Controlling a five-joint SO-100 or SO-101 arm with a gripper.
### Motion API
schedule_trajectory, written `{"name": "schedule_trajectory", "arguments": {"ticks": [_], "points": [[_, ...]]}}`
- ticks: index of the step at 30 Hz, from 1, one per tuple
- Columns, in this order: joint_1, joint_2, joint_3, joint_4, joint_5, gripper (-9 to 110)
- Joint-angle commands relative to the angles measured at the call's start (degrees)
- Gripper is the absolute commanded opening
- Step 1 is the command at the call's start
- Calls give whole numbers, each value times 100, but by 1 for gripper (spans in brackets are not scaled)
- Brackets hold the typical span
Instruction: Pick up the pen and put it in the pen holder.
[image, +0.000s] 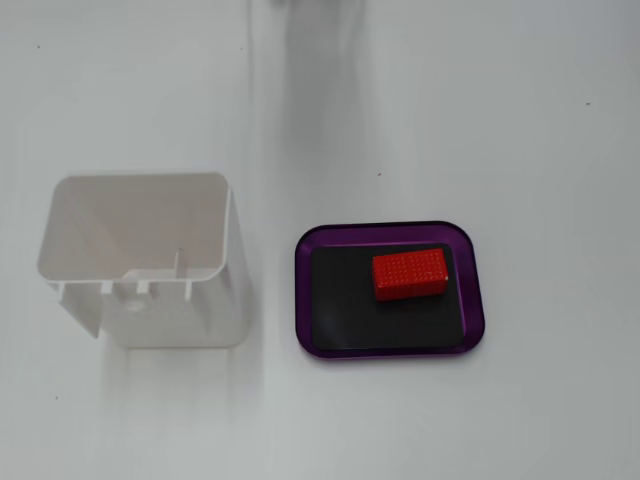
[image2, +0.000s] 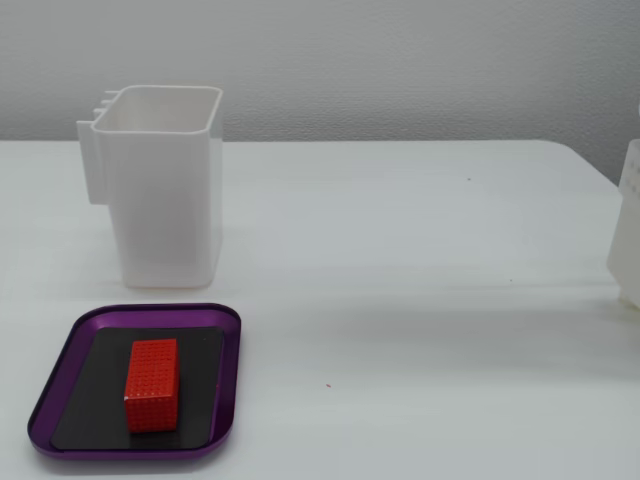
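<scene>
A white table (image: 450, 110) fills both fixed views, meeting a pale grey wall (image2: 400, 60) across the top of the frame in a fixed view. The largest item is a white plastic pen holder (image: 150, 260), standing upright at centre left in a fixed view and at upper left (image2: 165, 190) in the other, its open top showing a small side compartment along one wall. Just beside it, not touching, lies a purple tray (image: 478, 290) with a black inner surface, at centre right seen from above and at lower left (image2: 228, 380) in the side-on frame. On that black surface rests a small red textured block (image: 410, 274), roughly central on the tray (image2: 152, 385). A white gripper finger is cut off at the right edge of a fixed view. No pen is visible in either picture, and the gripper is mostly out of frame, so its fingers' state cannot be told.
</scene>
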Motion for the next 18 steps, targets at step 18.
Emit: {"name": "schedule_trajectory", "arguments": {"ticks": [18], "points": [[-18,-4447,-3841,-817,773,-1]]}}
